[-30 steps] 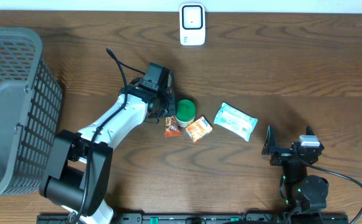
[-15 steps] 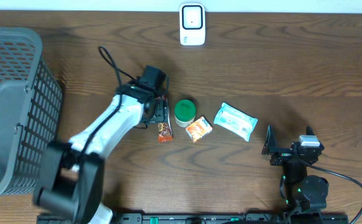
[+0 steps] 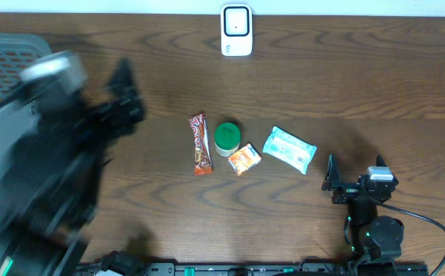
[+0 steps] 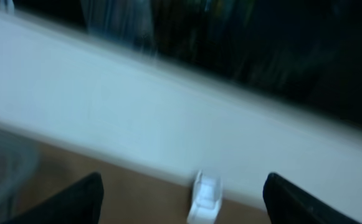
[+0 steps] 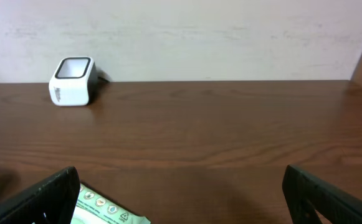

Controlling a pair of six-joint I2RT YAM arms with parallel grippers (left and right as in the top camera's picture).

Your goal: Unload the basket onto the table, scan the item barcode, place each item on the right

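The bar [image 3: 199, 144] is lying flat on the bench [image 3: 375, 84], one end pointing toward the far wall, with nothing gripping it. Just beside it, on the right, a green-lidded jar [image 3: 227, 138] is standing. An orange packet [image 3: 244, 159] is lying close by the jar, and a pale blue pouch [image 3: 289, 149] is resting a little further right.

The scanner [image 3: 237, 31] is sitting at the far edge against the wall, well apart from the bar, and no item is being shown to it.

The left arm [image 3: 46, 169] is showing only as a dark blur over the left side of the bench, partly covering the basket [image 3: 0, 46]. The left tool [image 4: 182, 179] is looking toward the wall with its fingers [image 4: 81, 199] standing wide apart and empty. The right tool [image 5: 181, 183] is waiting near the front right, fingers likewise spread and carrying nothing.

By the look of it, the scan is not yet happening. Picking up an item, carrying it over and presenting its barcode all seem to be left. Whether any item has already been scanned cannot be told.
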